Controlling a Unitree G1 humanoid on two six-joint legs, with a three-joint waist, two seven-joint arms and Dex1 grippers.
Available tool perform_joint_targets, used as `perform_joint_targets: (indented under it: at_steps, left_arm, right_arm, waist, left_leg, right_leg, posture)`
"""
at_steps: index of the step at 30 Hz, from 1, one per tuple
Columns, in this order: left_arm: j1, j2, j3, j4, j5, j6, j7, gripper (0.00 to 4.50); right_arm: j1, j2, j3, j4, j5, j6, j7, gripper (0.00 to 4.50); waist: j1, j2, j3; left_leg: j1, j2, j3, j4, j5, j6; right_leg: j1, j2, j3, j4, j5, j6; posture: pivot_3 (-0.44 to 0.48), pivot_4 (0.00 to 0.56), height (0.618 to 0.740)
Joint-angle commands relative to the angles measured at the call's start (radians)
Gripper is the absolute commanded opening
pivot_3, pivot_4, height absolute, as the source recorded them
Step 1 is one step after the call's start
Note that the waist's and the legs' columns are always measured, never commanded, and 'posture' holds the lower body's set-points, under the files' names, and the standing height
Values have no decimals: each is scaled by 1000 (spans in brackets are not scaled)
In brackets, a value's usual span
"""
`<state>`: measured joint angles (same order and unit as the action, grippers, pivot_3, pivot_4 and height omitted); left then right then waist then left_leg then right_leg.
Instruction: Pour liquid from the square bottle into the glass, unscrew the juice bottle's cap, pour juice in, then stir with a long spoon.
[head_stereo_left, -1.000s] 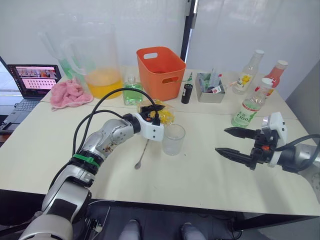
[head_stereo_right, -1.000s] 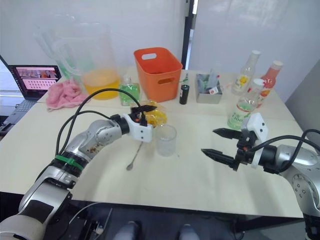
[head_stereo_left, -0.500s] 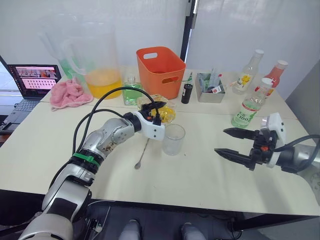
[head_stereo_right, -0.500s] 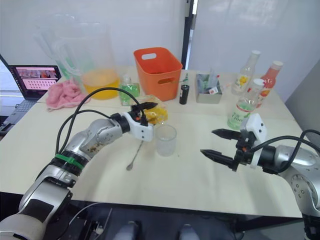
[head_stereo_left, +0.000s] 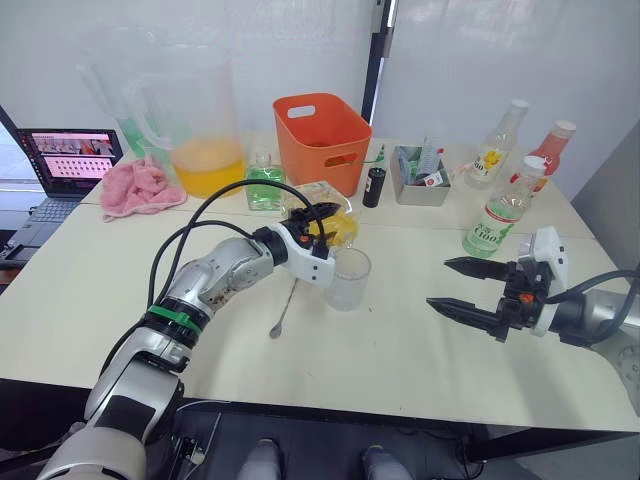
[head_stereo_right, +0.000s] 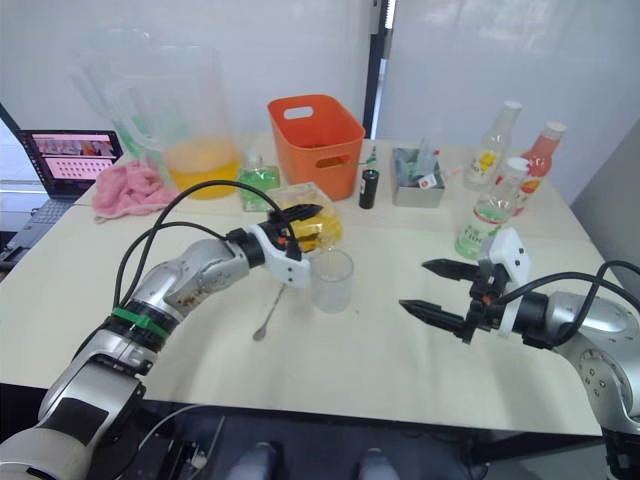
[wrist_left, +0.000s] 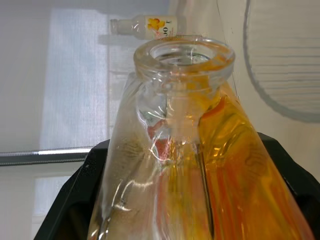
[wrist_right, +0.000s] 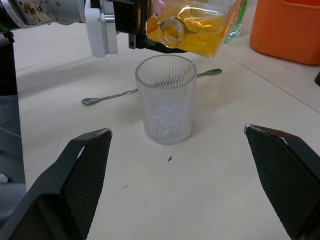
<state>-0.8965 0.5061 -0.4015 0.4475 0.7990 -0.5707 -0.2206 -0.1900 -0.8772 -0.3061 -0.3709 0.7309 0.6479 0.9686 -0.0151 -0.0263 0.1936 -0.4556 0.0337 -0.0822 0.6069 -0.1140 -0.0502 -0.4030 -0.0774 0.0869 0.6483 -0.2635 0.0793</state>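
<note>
- Left jaws (head_stereo_left: 322, 222): clamped on the square bottle (head_stereo_left: 333, 226), one black finger on each side of its body as the left wrist view shows. Bottle is carried off the bench, tipped well over on its side, open neck aimed toward the glass (head_stereo_left: 347, 279); no stopper in the mouth.
- Right jaws (head_stereo_left: 468, 290): spread wide apart, holding nothing, hanging above the bench well to the right of the glass.
- Glass: upright on the bench (head_stereo_left: 400, 350), just below and beside the bottle mouth; looks empty, no yellow in it.
- Long spoon (head_stereo_left: 284, 309): lying flat on the bench beside the glass, on its left, under the left forearm.
- Juice bottle (head_stereo_left: 497, 214): upright toward the bench's right rear, its white cap (head_stereo_left: 529, 166) on; well apart from both jaws.
- Risk, spill: the mouth appears to sit near the glass's rim rather than plainly over its middle; further tilt from here could send liquid down the outside wall or onto the bench.
- Risk, surge: the bottle is well filled and wide-necked; a quick tilt could gush and splash out of the small glass.
- Risk, slip: smooth faceted glass held by two fingers on its sides; it might twist in the grip as the liquid shifts.
- Risk, contact: lowering the neck could knock the light glass over.
- View comparison: right wrist view shows the mouth (wrist_right: 171, 31) held above the glass rim and the yellow liquid banked along the lower side; left wrist view shows liquid lying short of the lip (wrist_left: 184, 56), with no stream, but not the glass.
</note>
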Motion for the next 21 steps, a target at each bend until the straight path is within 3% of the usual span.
perform_joint_targets:
  at_steps: [1, 21]
  left_arm:
    - [-71, 3, 29, -80, 1, -21, 67, 2825]
    - [-93, 8, 18, -62, 59, -17, 98, 2825]
  right_arm:
    - [-13, -8, -24, -32, 26, 1, -3, 4484]
    - [-23, -13, -17, -22, 20, 6, -3, 4484]
  waist:
    - [-1, 0, 0]
    - [-1, 0, 0]
  left_leg:
    - [0, 0, 0, 0, 0, 0]
    - [0, 0, 0, 0, 0, 0]
  right_leg:
    - [0, 0, 0, 0, 0, 0]
    - [0, 0, 0, 0, 0, 0]
  posture:
    - [0, 150, 740]
    - [0, 150, 740]
